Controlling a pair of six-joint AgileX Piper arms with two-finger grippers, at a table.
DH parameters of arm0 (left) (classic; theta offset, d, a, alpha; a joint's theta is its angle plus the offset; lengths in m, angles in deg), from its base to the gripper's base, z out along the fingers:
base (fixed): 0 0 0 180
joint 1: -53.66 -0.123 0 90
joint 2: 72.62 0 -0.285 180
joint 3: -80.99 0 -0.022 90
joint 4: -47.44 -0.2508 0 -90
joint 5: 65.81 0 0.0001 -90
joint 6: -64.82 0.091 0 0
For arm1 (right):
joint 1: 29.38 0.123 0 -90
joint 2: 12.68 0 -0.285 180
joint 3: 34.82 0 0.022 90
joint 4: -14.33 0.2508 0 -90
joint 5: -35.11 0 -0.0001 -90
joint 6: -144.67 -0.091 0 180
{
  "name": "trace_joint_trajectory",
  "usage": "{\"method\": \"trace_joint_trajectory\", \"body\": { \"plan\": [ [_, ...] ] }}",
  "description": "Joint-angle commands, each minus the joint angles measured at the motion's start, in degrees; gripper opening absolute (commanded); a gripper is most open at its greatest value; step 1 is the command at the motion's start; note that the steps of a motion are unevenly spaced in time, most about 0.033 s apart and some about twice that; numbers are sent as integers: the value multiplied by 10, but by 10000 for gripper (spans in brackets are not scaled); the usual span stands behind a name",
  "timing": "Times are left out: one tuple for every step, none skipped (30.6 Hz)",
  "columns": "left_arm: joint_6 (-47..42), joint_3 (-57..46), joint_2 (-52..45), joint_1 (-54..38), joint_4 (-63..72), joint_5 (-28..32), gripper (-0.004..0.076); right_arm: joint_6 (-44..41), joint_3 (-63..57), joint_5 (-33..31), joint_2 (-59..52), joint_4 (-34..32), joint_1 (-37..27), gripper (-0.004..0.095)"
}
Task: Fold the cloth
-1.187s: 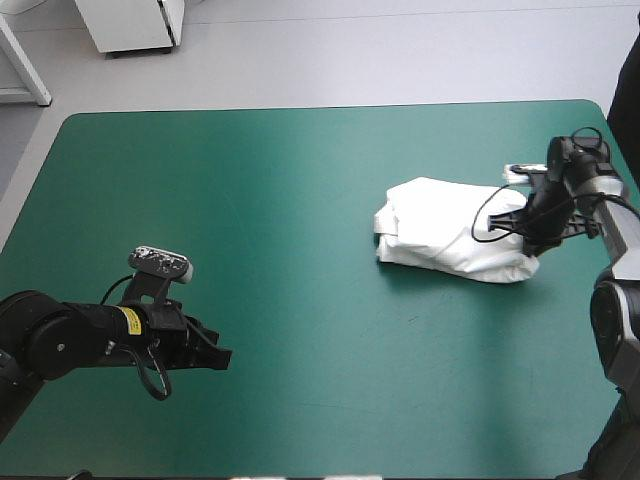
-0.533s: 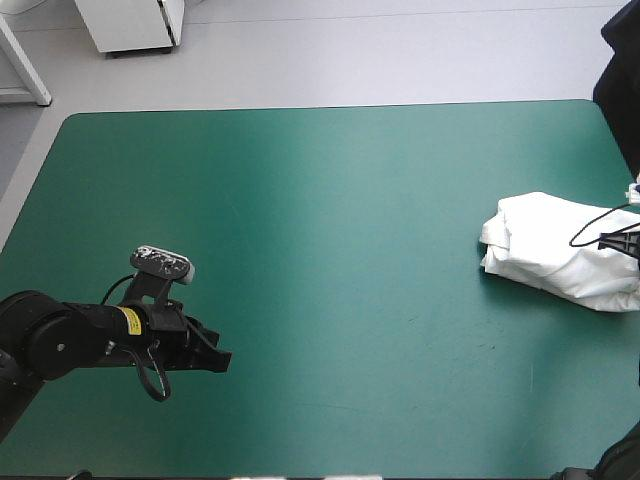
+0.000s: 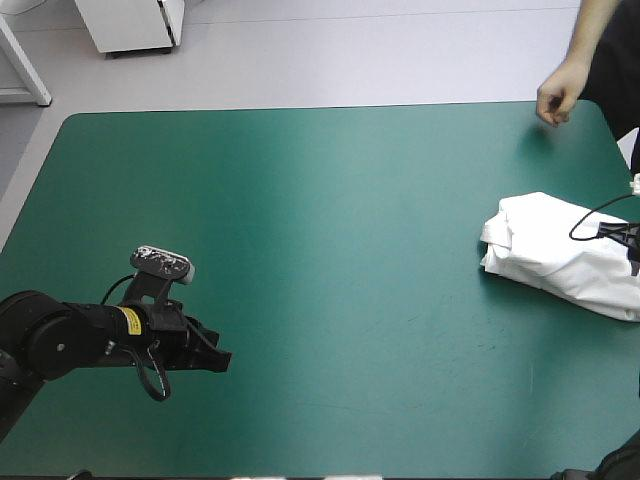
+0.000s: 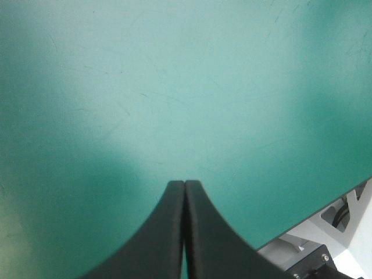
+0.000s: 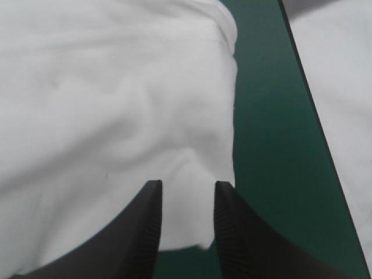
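Note:
The white T-shirt point(image 3: 560, 252) lies as a folded bundle at the table's right edge, about midway between the far and near sides. In the right wrist view the T-shirt point(image 5: 110, 104) fills most of the picture. My right gripper point(image 5: 186, 185) stands a little open over one corner of the bundle, white cloth showing flat between its fingers. In the high view only a bit of the right gripper point(image 3: 628, 238) shows at the picture's edge. My left gripper point(image 3: 224, 360) rests shut over bare cover near the front left, its fingers meeting in one arch point(image 4: 185, 183).
A person's hand point(image 3: 555, 100) hangs over the table's far right corner, beyond the bundle. The teal-green cover point(image 3: 330, 230) stretches bare between the two arms. The table's near edge point(image 4: 314, 216) shows beside the left gripper.
The bundle slid right with the right gripper to the table's right edge, then stayed put. A person's hand has come in over the far right corner. The left arm has not moved.

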Motion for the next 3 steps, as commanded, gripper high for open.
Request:
{"method": "trace_joint_trajectory", "body": {
  "plan": [
    [1,13,-6,2,13,18,-22,0,12,-17,-40,24,-16,485],
    [1,13,-6,2,13,18,-22,0,12,-17,-45,33,-21,498],
    [1,13,-6,2,13,18,-22,0,12,-17,-52,43,-26,501]
  ]
}}
